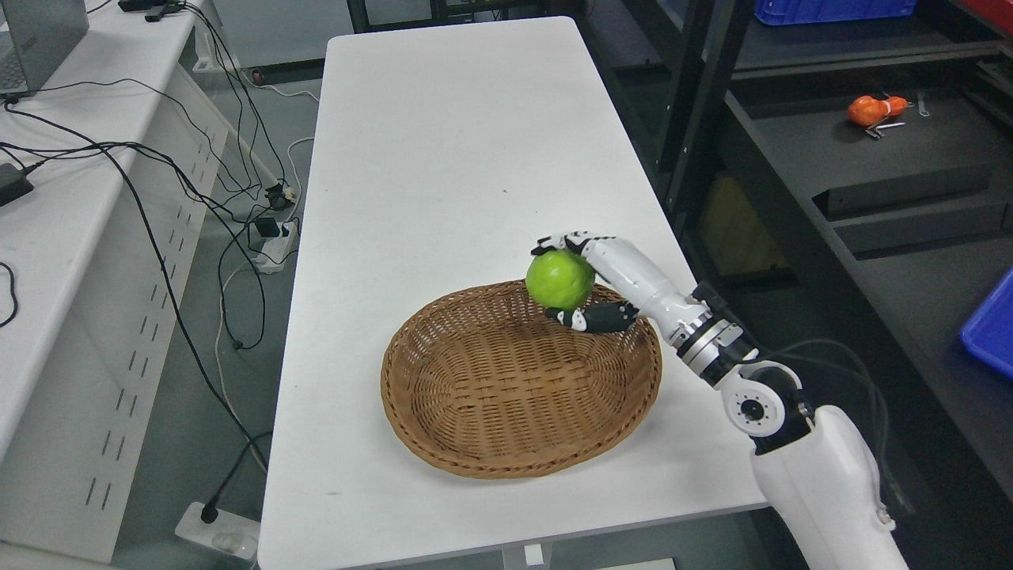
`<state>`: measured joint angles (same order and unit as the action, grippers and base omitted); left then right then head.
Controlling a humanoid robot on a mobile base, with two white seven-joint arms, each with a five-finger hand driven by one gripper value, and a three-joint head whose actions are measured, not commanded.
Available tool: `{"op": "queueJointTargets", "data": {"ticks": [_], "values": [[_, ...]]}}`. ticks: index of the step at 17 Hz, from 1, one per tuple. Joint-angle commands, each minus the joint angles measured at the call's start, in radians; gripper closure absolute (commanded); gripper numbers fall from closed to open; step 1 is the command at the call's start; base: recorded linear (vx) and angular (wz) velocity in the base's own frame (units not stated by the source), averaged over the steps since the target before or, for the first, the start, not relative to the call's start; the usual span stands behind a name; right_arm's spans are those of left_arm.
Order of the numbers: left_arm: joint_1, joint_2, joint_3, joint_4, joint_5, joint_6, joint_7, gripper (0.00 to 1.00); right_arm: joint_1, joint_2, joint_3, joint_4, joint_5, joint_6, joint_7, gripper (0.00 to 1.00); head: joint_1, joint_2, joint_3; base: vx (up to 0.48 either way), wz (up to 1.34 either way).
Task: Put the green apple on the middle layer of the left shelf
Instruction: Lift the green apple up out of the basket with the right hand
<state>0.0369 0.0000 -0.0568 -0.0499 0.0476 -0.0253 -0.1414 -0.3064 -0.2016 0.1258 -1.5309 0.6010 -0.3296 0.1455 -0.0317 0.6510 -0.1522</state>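
Observation:
A green apple (559, 279) is held in my right hand (571, 281), whose arm comes in from the lower right. The fingers curl over its top and the thumb presses under it. The apple hangs just above the far right rim of a brown wicker basket (475, 443), which stands on the white table (443, 158) and holds nothing that I can see. My left arm is out of view.
A dark metal shelf unit (839, 150) stands to the right of the table, with an orange object (870, 109) on one layer and blue bins (989, 324). A second white desk (71, 206) with cables stands at the left.

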Motion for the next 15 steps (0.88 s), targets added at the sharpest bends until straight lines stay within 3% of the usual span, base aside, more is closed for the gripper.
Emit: {"op": "queueJointTargets", "data": {"ticks": [1, 4, 15], "values": [[0.000, 0.017, 0.000, -0.001, 0.000, 0.001, 0.000, 0.00, 0.053, 0.067, -0.324, -0.054, -0.013, 0.044, -0.232, 0.99, 0.0000, 0.000, 0.000, 0.000, 0.02], [0.000, 0.017, 0.000, -0.001, 0.000, 0.001, 0.000, 0.00, 0.091, 0.076, -0.336, -0.066, -0.015, 0.047, -0.305, 0.99, 0.0000, 0.000, 0.000, 0.000, 0.01], [0.000, 0.017, 0.000, 0.001, 0.000, 0.001, 0.000, 0.00, 0.116, 0.093, -0.327, -0.083, -0.017, 0.047, -0.302, 0.99, 0.0000, 0.000, 0.000, -0.095, 0.04]]}}
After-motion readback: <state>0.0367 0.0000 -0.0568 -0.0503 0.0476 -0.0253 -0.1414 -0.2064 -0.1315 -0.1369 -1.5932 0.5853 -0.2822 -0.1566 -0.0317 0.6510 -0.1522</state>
